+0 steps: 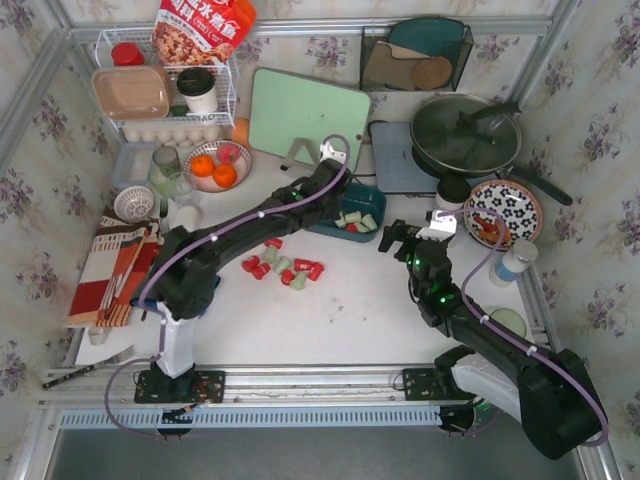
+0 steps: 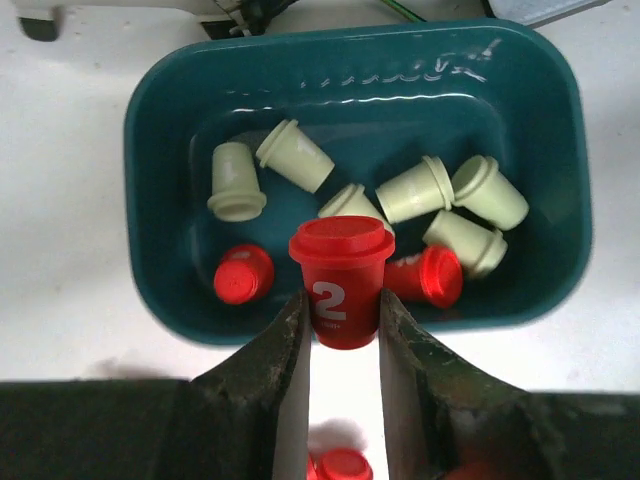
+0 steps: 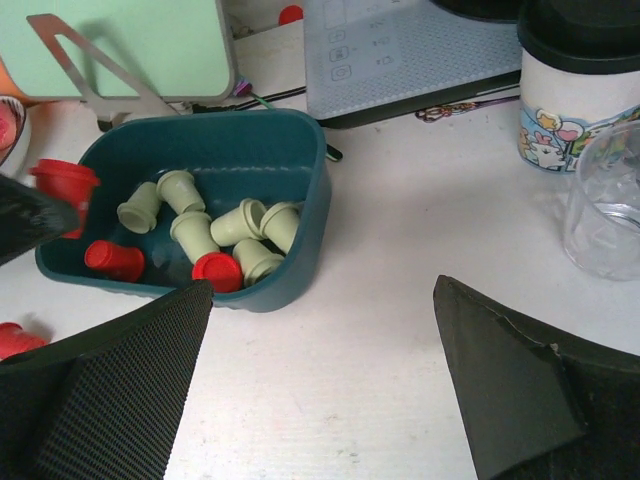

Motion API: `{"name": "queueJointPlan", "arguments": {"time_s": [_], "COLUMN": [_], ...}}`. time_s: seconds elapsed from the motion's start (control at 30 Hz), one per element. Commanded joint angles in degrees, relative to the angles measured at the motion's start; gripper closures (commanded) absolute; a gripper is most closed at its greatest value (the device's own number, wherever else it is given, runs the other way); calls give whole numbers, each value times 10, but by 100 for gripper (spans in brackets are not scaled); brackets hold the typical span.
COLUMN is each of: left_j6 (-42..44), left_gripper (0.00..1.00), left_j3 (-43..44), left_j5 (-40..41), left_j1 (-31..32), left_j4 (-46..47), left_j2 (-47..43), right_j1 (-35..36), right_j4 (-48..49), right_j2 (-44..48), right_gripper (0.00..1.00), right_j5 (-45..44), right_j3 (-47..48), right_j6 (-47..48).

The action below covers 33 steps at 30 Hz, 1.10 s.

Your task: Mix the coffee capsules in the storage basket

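Observation:
My left gripper (image 2: 342, 318) is shut on a red coffee capsule (image 2: 340, 275) marked "2". It holds the capsule upright just above the near rim of the teal storage basket (image 2: 150, 110). Inside the basket lie several pale green capsules (image 2: 415, 190) and two red ones (image 2: 243, 274). Seen from above, the left gripper (image 1: 330, 193) hangs at the left end of the basket (image 1: 375, 195). More red and green capsules (image 1: 285, 268) lie loose on the table to its left. My right gripper (image 1: 395, 240) stands open and empty, right of the basket (image 3: 318, 205).
A green cutting board (image 1: 305, 115) leans behind the basket. At the back right are a grey pad (image 1: 400, 160) and a lidded pan (image 1: 465, 130), with a floral plate (image 1: 503, 212) nearer. A fruit bowl (image 1: 215, 165) and a wire rack (image 1: 165, 90) stand at the left. A clear glass (image 3: 605, 200) is near my right gripper.

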<state>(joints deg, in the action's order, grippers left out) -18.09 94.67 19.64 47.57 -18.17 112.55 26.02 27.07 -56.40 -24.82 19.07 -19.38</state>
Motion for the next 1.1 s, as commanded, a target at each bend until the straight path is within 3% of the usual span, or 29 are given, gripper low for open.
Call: {"name": "queueJointPlan", "arguments": {"time_s": [0.0,0.2,0.43,0.63,0.8,1.07], "left_j6": [6,-43,-41,-40,-42,-66], "left_gripper": [71,57,39,39,40,46], "left_j3": [57,90,39,-66,-149,-280], "left_j5": [-83,-109,-112,-87,-41,-41], "left_j1": [-28,-61,-67,-55,-36,-28], "left_j4": [-5,-7,37,69,3,-68], "left_j2": [65,116,82,-36,-132,-236], "right_j1": [-1,-1,-2,-1,-1,-1], "right_j4": [16,22,11,9,16,21], "right_j2": [-4,-12,-23,-2,8,10], "right_gripper": [0,0,0,0,1,3], "right_j5": [-30,8,11,6,24,36], "right_j3": [0,6,12,6,1,-3], "right_j6": [-25,-12,-10,-1,4,8]}}
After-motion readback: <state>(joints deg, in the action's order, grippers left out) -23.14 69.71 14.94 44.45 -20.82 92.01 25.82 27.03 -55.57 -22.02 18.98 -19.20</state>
